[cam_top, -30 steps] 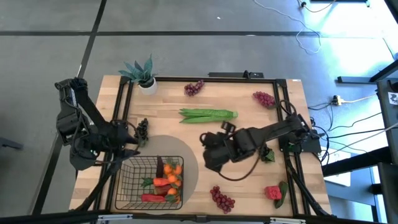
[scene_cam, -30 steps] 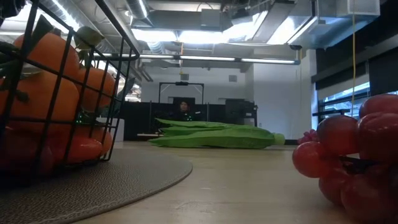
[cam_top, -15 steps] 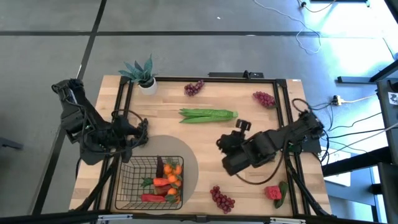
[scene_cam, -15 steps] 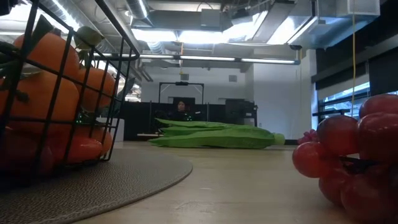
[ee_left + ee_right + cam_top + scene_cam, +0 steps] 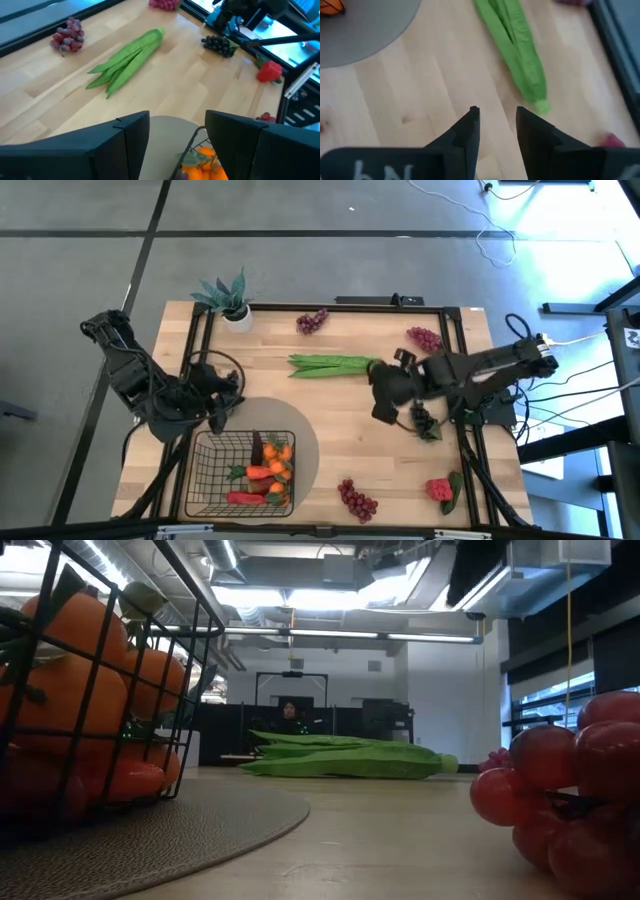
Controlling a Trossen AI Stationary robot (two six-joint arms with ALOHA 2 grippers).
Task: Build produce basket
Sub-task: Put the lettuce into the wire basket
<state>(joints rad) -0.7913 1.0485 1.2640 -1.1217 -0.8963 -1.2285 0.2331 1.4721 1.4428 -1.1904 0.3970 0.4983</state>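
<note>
Hovering just past the bean pods' (image 5: pixel 335 364) tip with empty jaws part open, the right gripper (image 5: pixel 383 408) could nudge the pods farther from the basket (image 5: pixel 215 480), beside which the left gripper (image 5: pixel 222 402) waits, jaws apart.

L pincer (image 5: pixel 177 135) open, green pods (image 5: pixel 127 61) mid-table, red grapes (image 5: pixel 68 33), dark grapes (image 5: pixel 219 44), strawberry (image 5: pixel 270 71)

My right gripper (image 5: pixel 381 392) swings from the table's middle toward the far right, now near the tip of the long green bean pods (image 5: pixel 333 364). Dark grape bunch (image 5: pixel 424 423) is uncovered again. My left gripper (image 5: pixel 222 392) edges back a bit.
</note>
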